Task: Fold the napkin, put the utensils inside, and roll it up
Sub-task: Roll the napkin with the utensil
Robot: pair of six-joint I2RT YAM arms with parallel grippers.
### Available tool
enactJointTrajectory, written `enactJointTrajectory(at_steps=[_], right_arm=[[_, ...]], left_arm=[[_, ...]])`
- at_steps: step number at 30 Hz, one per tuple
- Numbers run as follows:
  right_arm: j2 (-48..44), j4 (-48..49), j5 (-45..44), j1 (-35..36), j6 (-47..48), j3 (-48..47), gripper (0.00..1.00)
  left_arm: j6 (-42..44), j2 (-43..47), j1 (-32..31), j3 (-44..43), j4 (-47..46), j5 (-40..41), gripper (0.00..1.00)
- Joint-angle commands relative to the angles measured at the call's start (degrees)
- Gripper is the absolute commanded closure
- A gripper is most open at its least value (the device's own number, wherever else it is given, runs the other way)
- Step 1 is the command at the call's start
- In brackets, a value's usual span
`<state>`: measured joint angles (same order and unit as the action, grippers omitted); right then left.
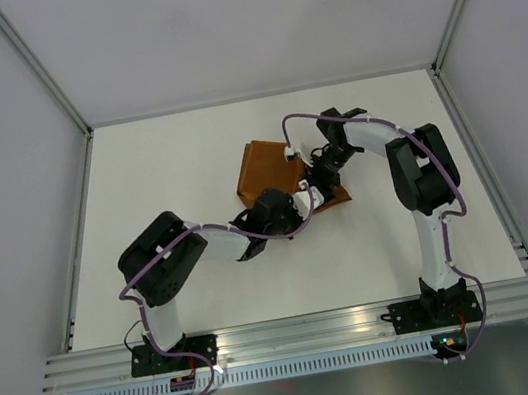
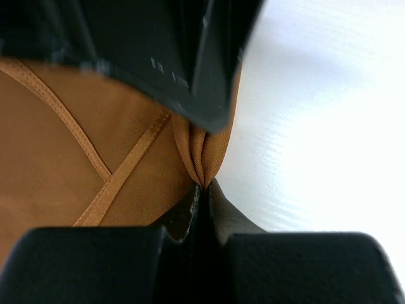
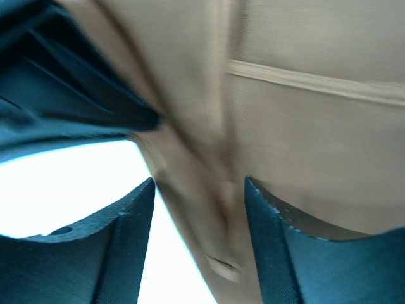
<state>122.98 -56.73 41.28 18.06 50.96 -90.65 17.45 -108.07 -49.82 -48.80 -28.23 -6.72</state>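
Observation:
The rust-orange napkin [image 1: 264, 167] lies partly folded in the middle of the table. My left gripper [image 1: 302, 205] is at its near right edge and is shut on a pinched fold of cloth [image 2: 204, 158], seen right at the tips in the left wrist view [image 2: 205, 185]. My right gripper [image 1: 318, 182] is just beyond it, over the same edge. In the right wrist view it is open [image 3: 199, 190], and a raised fold of napkin [image 3: 209, 171] hangs between its fingers. The knife is not visible in any view.
The white table [image 1: 167, 163] is walled at the back and sides, with a metal rail [image 1: 307, 330] along the near edge. The two grippers are very close together; the right gripper's black body [image 2: 177, 57] fills the top of the left wrist view.

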Motion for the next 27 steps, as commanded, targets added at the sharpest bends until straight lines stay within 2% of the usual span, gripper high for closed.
enactJointTrajectory(at_steps=[1,7,15,20,27], right_arm=[[-3.5,7.9,0.5,-3.0,3.4,2.5,0.34],[-8.4,11.3,4.2,-4.4,9.2,8.3,0.32],[-21.2,30.1,7.9,-5.6,6.4,23.6,0.26],[-24.7,27.1,12.5,-7.8,11.4,25.4,0.23],[-29.4,26.1,14.8,-6.5,19.7,31.0,0.21]], left_arm=[[-5.8,-1.6,0.5,3.7,3.4,-4.7,0.98],[-7.1,-1.5,1.2,5.6,0.5,-5.9,0.98],[-7.0,-1.0,1.5,7.3,-1.1,-7.1,0.98],[-6.6,-0.6,2.2,8.1,-1.7,-8.3,0.98],[-5.9,-0.2,2.6,8.5,-1.2,-9.9,0.98]])
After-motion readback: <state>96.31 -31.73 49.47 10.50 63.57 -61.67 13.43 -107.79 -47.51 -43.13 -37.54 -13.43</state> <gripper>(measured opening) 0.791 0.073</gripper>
